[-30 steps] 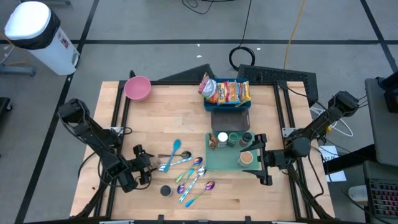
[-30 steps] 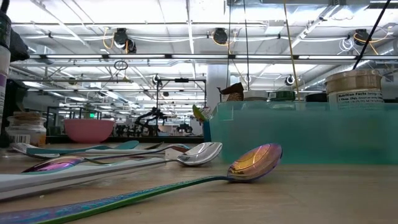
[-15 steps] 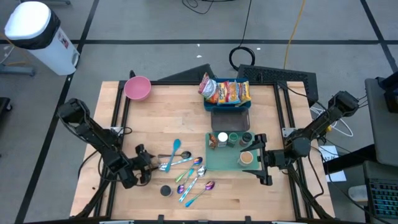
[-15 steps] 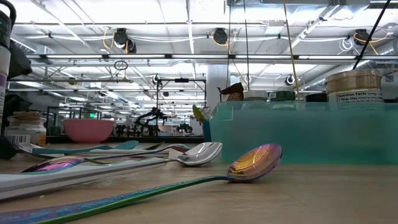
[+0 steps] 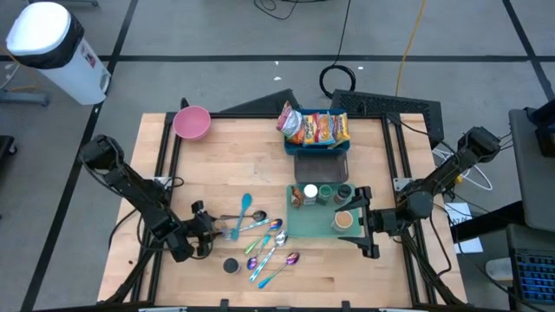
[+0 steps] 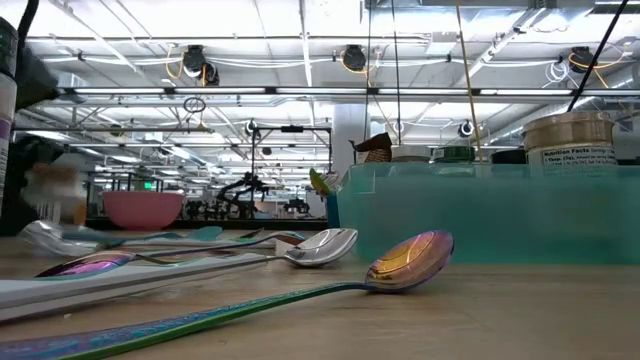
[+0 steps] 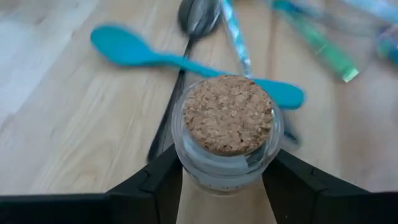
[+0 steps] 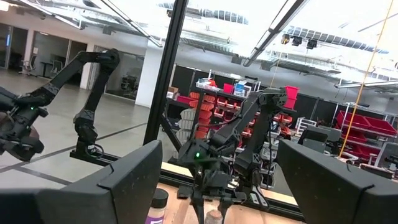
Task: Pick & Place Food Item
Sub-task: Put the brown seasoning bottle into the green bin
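A small glass jar with a cork stopper (image 7: 227,134) stands among the spoons (image 5: 260,238) on the table's near left. My left gripper (image 5: 208,228) is shut on it. In the low view the jar (image 6: 55,190) shows blurred at the far left. My right gripper (image 5: 362,221) hangs open above the right side of the green tray (image 5: 314,227). Its fingers stand wide apart with nothing between them in the right wrist view (image 8: 221,158). My left gripper pinches the jar's glass body (image 7: 184,163), just below the cork, between its two fingers (image 7: 155,180), one on each side. The fingers slant down from the table's left side. The jar stays upright. Whether its base is off the table, I cannot tell.
The green tray carries several small jars (image 5: 323,193) and a tub (image 5: 344,220). A dark bin with snack packets (image 5: 316,130) sits at the far middle and a pink bowl (image 5: 192,122) at the far left. A dark-lidded jar (image 5: 231,266) stands near the front edge.
The jar stood still and sharp in the two earlier low views. It now shows blurred and a little higher, moving with my left gripper, which has tipped slightly. My right gripper has kept still.
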Robot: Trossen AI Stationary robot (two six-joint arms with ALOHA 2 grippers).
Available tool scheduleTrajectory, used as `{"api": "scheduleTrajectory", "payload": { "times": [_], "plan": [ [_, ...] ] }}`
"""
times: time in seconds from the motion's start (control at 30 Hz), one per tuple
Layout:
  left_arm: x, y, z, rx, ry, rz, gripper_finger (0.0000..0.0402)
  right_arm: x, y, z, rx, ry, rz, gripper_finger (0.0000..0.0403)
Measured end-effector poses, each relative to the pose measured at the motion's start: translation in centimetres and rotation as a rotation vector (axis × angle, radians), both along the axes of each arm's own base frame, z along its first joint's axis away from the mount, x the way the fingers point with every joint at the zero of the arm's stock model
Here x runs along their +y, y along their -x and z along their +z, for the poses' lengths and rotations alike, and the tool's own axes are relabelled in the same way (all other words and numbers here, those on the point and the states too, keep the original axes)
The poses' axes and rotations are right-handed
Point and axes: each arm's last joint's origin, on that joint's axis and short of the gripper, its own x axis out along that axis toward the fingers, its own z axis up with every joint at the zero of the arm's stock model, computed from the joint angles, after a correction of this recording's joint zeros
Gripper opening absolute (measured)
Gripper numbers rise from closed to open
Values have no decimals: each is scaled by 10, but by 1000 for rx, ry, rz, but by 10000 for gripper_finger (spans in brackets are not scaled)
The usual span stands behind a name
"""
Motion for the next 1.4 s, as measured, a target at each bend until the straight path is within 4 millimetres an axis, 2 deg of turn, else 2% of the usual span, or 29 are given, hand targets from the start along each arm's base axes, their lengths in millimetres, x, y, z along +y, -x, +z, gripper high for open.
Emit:
{"api": "scheduleTrajectory", "payload": {
  "times": [0.1, 0.2, 0.33, 0.47, 0.57, 0.7, 0.83, 0.97, 1.13, 1.27, 1.4],
  "plan": [
    [-1, -10, 23, -12, 23, -6, 188, 0, -1, -1, 7, -18, 4, 308],
    [1, -25, 55, -65, 24, -5, 188, -2, -5, -3, 14, -33, -7, 308],
    [6, -52, 98, -150, -50, -39, 188, -6, -11, -5, 21, -69, -28, 308],
    [15, -84, 126, -191, -147, -61, 188, -6, -22, -6, 62, -87, -52, 308],
    [23, -112, 132, -192, -181, -102, 188, -1, -37, -2, 133, -69, -88, 308],
    [28, -151, 131, -186, -177, -188, 188, 6, -65, -2, 291, -30, -242, 308],
    [25, -184, 125, -148, -207, -239, 188, 10, -97, -9, 425, -20, -301, 308],
    [16, -207, 123, -133, -245, -272, 188, 8, -125, -19, 491, -26, -332, 308],
    [11, -217, 122, -112, -257, -285, 188, 2, -147, -31, 571, -51, -200, 308],
    [12, -216, 121, -99, -258, -274, 188, -2, -150, -35, 600, -42, -209, 305],
    [12, -214, 122, -95, -240, -251, 188, -2, -149, -36, 617, -30, -212, 281]
  ]
}}
